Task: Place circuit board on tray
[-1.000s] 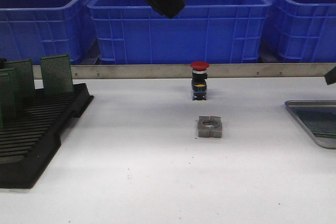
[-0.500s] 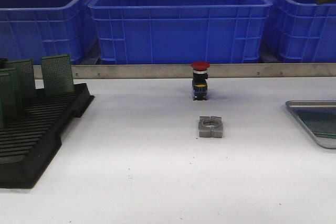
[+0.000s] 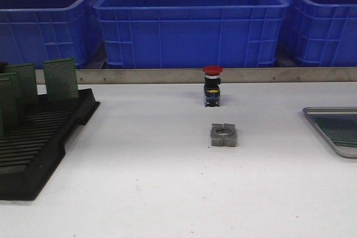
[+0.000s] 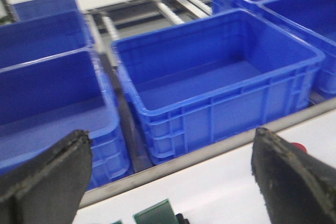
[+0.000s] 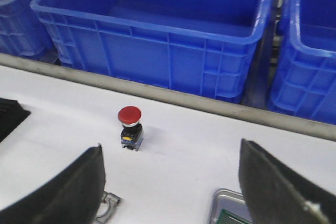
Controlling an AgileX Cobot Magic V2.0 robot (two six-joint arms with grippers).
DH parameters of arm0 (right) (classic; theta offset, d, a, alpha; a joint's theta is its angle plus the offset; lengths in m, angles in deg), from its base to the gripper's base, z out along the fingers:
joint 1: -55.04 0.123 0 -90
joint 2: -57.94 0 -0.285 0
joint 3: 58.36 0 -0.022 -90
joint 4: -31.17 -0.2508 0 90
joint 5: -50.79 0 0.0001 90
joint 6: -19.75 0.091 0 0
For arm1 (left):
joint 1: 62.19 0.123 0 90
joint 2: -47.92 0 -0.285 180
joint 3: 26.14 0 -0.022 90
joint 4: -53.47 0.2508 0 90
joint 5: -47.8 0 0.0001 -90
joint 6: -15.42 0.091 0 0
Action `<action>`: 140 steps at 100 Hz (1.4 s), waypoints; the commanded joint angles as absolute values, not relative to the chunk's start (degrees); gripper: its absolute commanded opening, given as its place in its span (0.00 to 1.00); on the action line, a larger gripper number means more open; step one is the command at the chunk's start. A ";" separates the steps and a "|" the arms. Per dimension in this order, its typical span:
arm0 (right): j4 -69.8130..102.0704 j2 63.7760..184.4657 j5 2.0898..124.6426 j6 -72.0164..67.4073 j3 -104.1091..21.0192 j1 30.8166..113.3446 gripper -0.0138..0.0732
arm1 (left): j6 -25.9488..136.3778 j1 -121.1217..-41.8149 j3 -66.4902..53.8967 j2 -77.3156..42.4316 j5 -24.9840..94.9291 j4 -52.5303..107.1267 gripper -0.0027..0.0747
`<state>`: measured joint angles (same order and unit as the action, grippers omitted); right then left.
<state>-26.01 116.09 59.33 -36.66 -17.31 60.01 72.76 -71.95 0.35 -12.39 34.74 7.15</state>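
Note:
The silver-grey tray (image 3: 330, 109) lies at the table's right edge, partly cut off. A green circuit board (image 3: 341, 129) lies flat inside it. More green circuit boards (image 3: 60, 79) stand upright in the black slotted rack (image 3: 39, 143) at the left. Neither gripper shows in the front view. In the left wrist view my left gripper (image 4: 168, 182) is open and empty, high above the rack end, with the top of one board (image 4: 155, 214) below it. In the right wrist view my right gripper (image 5: 173, 187) is open and empty, above the table beside the tray's corner (image 5: 216, 204) and its board (image 5: 232, 217).
A red-capped push button (image 3: 212, 86) stands mid-table near the back rail. A grey split metal block (image 3: 223, 135) lies in front of it. Big blue crates (image 3: 189, 20) line the back behind a metal rail (image 3: 167, 75).
A dark arm at the top of the front view one second ago, and another at the upper right half a second ago, have both risen out of that view.

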 commanded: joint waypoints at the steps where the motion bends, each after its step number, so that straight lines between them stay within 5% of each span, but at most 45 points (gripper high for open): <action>1: -26.81 109.86 54.08 -37.58 -15.29 60.12 0.79 | 72.06 -71.78 4.63 -6.93 39.93 3.73 0.79; 36: -26.86 87.71 50.27 -37.58 -2.08 59.96 0.79 | 72.06 -71.78 22.74 8.76 45.26 -0.19 0.79; 65: -27.23 82.72 48.86 -37.58 0.97 59.96 0.79 | 72.06 -71.78 28.26 14.78 46.53 -0.19 0.79; 84: -27.23 82.72 48.86 -37.58 0.97 59.96 0.66 | 72.06 -71.78 28.41 14.88 46.76 -0.19 0.78; 101: -27.23 82.72 48.86 -37.58 0.97 59.96 0.38 | 72.06 -71.78 28.41 14.88 47.28 -0.19 0.58; 120: -27.23 82.72 48.86 -37.58 0.97 59.96 0.07 | 72.06 -71.78 28.41 14.88 47.28 -0.19 0.16; 127: -27.23 82.72 48.86 -37.58 0.97 59.96 0.08 | 72.06 -71.78 28.41 14.88 47.28 -0.19 0.01; 140: -27.23 82.72 48.86 -37.58 0.97 59.96 0.08 | 72.17 -71.78 28.41 14.88 47.28 -0.19 0.01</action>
